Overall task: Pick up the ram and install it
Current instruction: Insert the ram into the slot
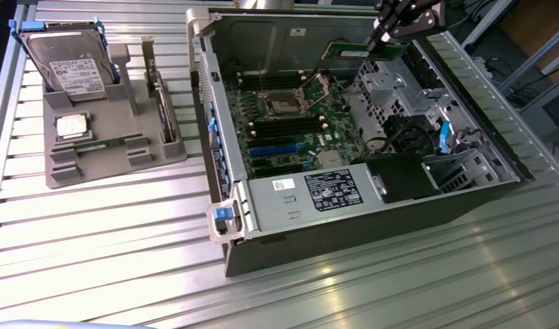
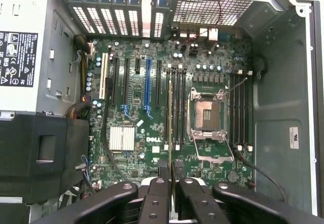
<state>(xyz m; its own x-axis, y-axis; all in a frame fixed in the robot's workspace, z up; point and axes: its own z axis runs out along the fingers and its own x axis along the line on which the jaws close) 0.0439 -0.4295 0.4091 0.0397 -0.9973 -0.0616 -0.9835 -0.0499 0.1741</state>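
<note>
My gripper (image 1: 382, 42) hangs over the far end of the open computer case (image 1: 227, 171), shut on the ram (image 1: 360, 51), a long green stick held above the motherboard (image 1: 303, 127). In the wrist view the two fingertips (image 2: 163, 169) pinch the ram (image 2: 169, 113), seen edge-on as a thin strip over the black memory slots (image 2: 178, 107) beside the empty processor socket (image 2: 207, 115). More memory slots (image 2: 240, 113) lie on the socket's other side. A second green ram stick (image 1: 101, 144) lies on the grey holder tray (image 1: 74, 175).
On the grey tray at the exterior view's left stand a silver hard drive (image 1: 69, 65) and a square silver processor (image 1: 71, 127). Inside the case are a power supply (image 1: 307, 195), drive cages (image 1: 389, 86), blue expansion slots (image 2: 148, 87) and loose cables (image 2: 253, 168).
</note>
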